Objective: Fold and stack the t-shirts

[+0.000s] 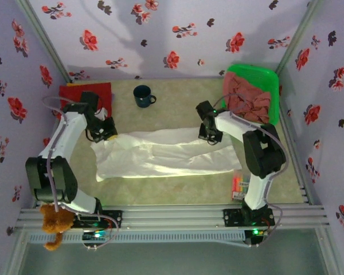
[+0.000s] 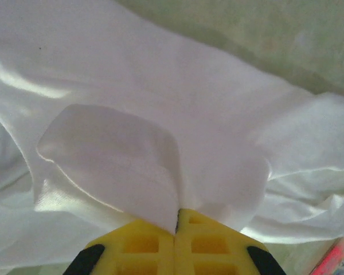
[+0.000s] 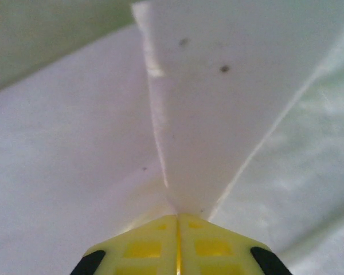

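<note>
The white t-shirt [image 1: 160,154] lies across the middle of the table [image 1: 178,192], so bare top for me is left along the near edge and in the far strip behind the cloth. The blue mug [image 1: 143,95] stands in that far strip, with open tabletop on either side of it. The far left corner is taken by the red t-shirt [image 1: 83,90], the far right by the green basket [image 1: 264,74] heaped with dusty-pink t-shirts [image 1: 249,100]. Near right lies a pack of markers [image 1: 238,188] — flowered walls [image 1: 160,34] close left, far and right.
</note>
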